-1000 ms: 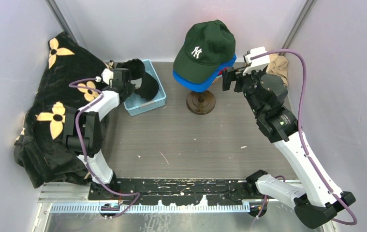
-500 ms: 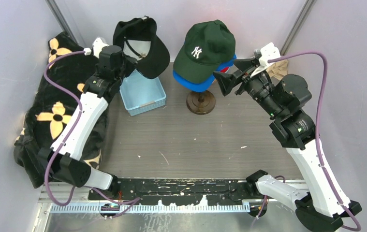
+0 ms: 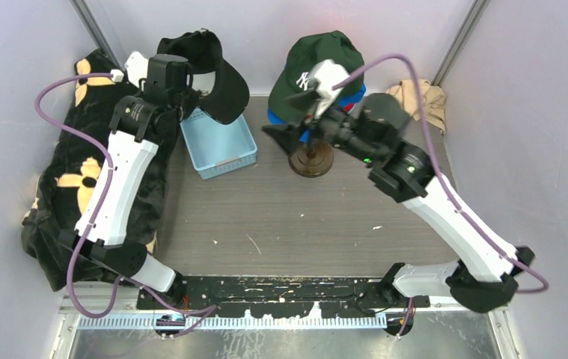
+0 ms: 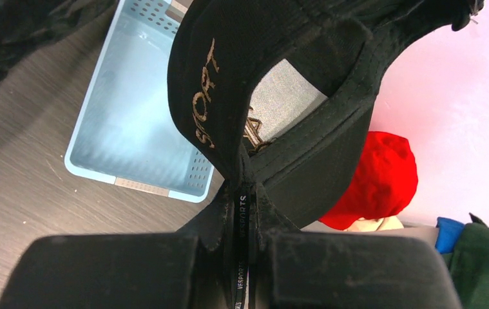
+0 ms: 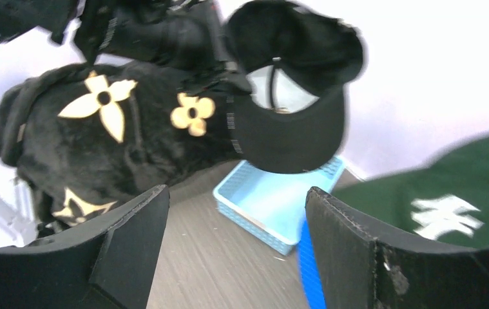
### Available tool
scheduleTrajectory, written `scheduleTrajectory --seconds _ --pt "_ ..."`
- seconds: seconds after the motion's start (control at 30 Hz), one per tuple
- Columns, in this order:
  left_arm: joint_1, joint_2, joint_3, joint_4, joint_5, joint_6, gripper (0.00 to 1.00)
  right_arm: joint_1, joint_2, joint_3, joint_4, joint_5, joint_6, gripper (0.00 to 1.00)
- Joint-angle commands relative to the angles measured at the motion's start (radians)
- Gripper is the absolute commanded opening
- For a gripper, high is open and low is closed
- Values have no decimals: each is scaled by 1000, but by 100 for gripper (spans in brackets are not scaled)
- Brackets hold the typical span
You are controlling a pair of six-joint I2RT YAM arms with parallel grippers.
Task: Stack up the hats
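While left claw (image 4: 241, 222) clamps black cap (image 3: 221, 78) by strap, cap hangs left of green cap (image 3: 318, 71), brim slanting toward it; right claw (image 5: 236, 196) agape, just left of green cap.

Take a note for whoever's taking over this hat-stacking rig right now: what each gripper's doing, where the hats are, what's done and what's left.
Left gripper: shut on the black baseball cap with gold lettering, held in the air above the light blue plastic basket.
Right gripper: open, empty, in front of the stack.
Done: the dark green NY baseball cap sits on the blue cap on the wooden stand.
Left: put the black cap on the green one. A red fabric hat near the back wall is probably next.
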Motion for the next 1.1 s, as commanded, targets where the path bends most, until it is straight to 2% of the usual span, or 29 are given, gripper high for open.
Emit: scheduleTrajectory --seconds 0.0,0.27,0.63,1.07 --pt "-2 58 154 -178 -57 -87 0 165 118 116 10 176 -130 82" --pt "-2 179 341 -410 -25 -173 0 273 299 185 55 290 -256 83" --pt "-2 133 258 -427 23 -182 0 288 464 227 121 386 -387 80" --pt "-2 106 252 -413 26 -164 0 287 556 242 163 370 -401 76"
